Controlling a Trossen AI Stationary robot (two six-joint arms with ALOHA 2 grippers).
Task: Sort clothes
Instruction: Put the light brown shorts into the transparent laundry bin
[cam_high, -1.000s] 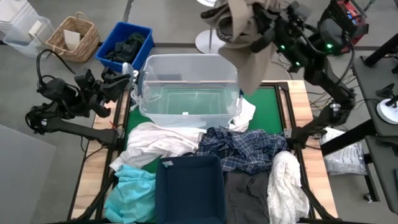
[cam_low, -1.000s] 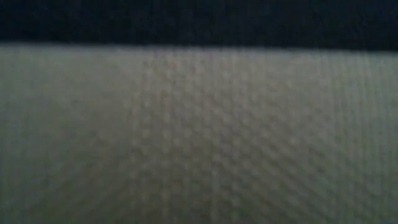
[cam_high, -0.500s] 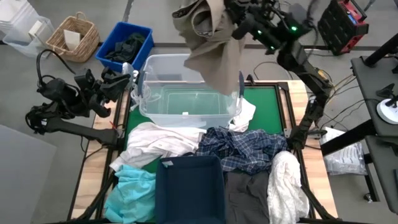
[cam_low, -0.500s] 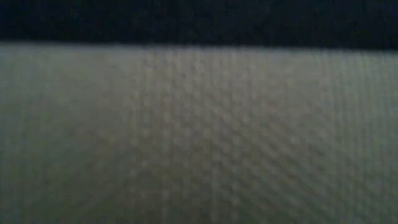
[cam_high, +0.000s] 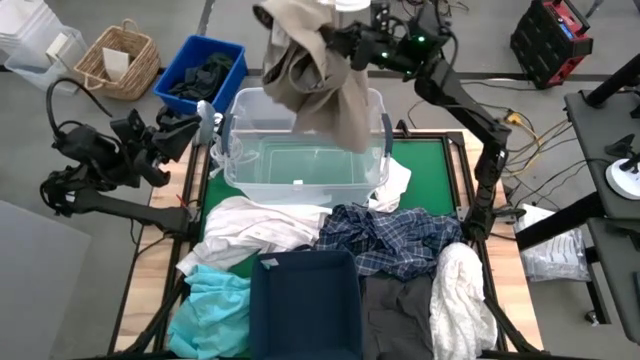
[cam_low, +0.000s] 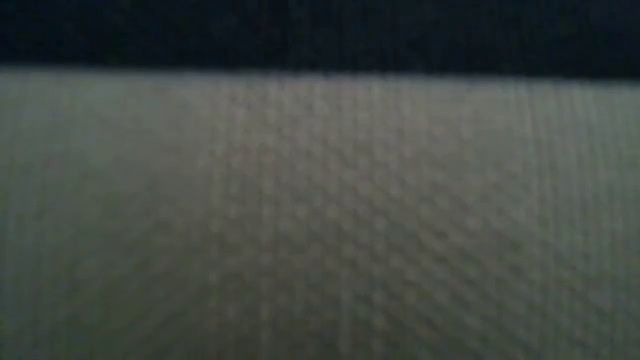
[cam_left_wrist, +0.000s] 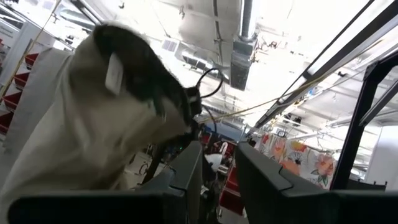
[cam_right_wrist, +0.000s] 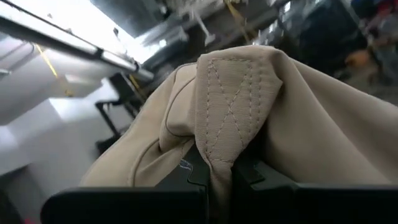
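A beige garment (cam_high: 315, 70) hangs bunched over the far part of the clear plastic tub (cam_high: 300, 160), with my right gripper (cam_high: 338, 40) shut on it; it also fills the left part of the left wrist view (cam_left_wrist: 81, 130). Other clothes lie on the table nearer than the tub: a white garment (cam_high: 260, 225), a blue-and-white plaid shirt (cam_high: 395, 240), a teal one (cam_high: 215, 305), a dark grey one (cam_high: 395, 315) and a white one (cam_high: 462, 295). My left gripper (cam_high: 195, 128) waits open at the tub's left end, nothing between its fingers (cam_left_wrist: 186, 180). My right gripper pinches a stitched, doubled band of the beige garment (cam_right_wrist: 221, 134) between its two fingers (cam_right_wrist: 194, 177). The fingers come roughly level from the table's right side. The cloth drapes over and hangs slack below the gripper, lifted clear of the table, above the tub.
A navy fabric bin (cam_high: 305, 300) stands at the near edge among the clothes. Beyond the table's far left corner are a blue bin of dark clothes (cam_high: 200, 70) and a wicker basket (cam_high: 115, 58). Cloth right against the lens (cam_low: 320, 220) blocks the low view.
My right gripper has swept along the far edge toward the table's left, sinking a little and rolling its wrist, still shut on the beige garment. The garment has travelled from beyond the tub's right end to above its far middle part, swinging as it went.
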